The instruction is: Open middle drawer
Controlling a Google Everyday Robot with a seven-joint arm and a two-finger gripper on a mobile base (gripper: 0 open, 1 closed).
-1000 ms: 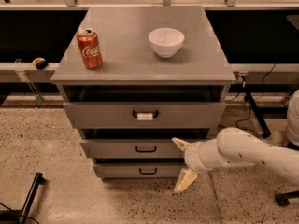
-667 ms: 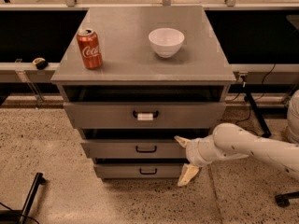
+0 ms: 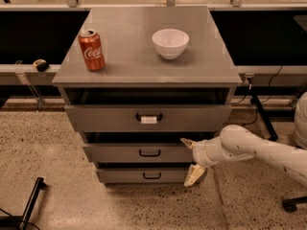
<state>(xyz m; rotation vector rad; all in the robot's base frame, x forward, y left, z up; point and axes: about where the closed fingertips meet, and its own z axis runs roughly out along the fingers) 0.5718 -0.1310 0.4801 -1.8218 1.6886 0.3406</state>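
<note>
- Cabinet [image 3: 144, 73]: grey, three drawers stacked in its front. All places below are given relative to it.
- Middle drawer [image 3: 115, 153]: second of the stack, at the cabinet's lower front. It looks pushed in, so the opening is not yet done.
- Handle [image 3: 150, 153]: a small black loop at the centre of the middle drawer's front, with nothing touching it.
- Gripper [image 3: 191, 159]: at the right end of the cabinet's front and well right of the handle. Its two pale fingers are spread wide and hold nothing. The upper tip is by the middle drawer's top right corner, the lower tip by the lowest drawer [image 3: 124, 175].
- Arm [image 3: 259, 150]: white, reaching in from the cabinet's right side.
- Step in hand: the approach. The next move calls for shifting the gripper toward the cabinet's centre line, setting the fingers about the handle, closing, then pulling straight out.
- Top drawer [image 3: 105, 119]: its handle carries a white tag [image 3: 148, 120], with no writing legible.
- Can [image 3: 91, 50]: red, on the cabinet's top at the left, lettered "Coca-Cola".
- Bowl [image 3: 170, 43]: white, on the cabinet's top right of the can, unmarked.
</note>
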